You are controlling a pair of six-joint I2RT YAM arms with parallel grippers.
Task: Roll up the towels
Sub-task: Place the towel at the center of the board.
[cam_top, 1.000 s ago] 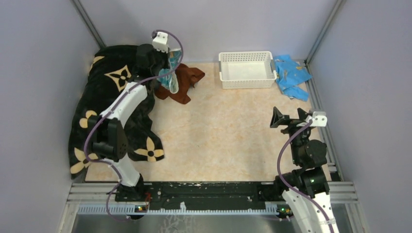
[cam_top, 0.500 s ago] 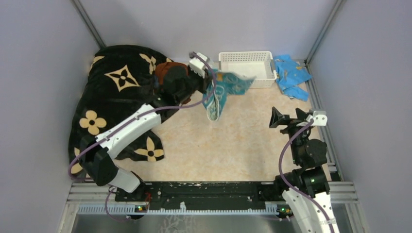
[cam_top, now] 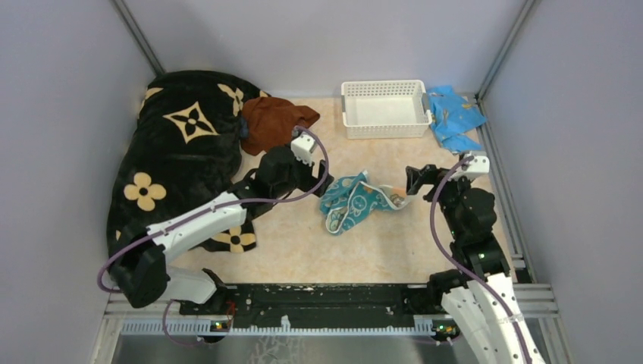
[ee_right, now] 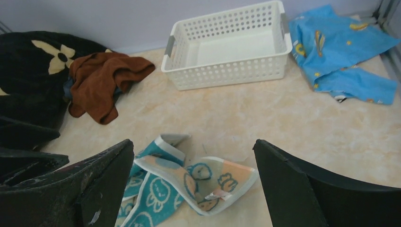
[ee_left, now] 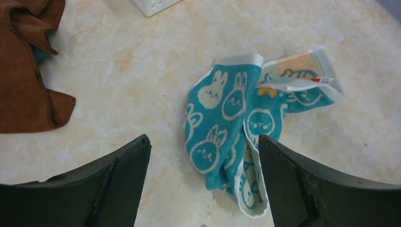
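Now, from the top camera, I am seeing that the teal-and-white towel (cam_top: 352, 201) is no longer hanging from the left gripper (cam_top: 317, 184). It is lying crumpled in the middle of the table, between the two grippers, and the right gripper (cam_top: 413, 180) is now reaching near its right end. The rust-brown towel (cam_top: 273, 121) is staying far left, against the black blanket (cam_top: 182, 144). At the left wrist, the pincer is standing spread and holding nothing, with the towel just beyond it. At the right wrist, the pincer is spread too, and the towel's folded corner is lying just before it. I am judging that flattening comes next, before any rolling.
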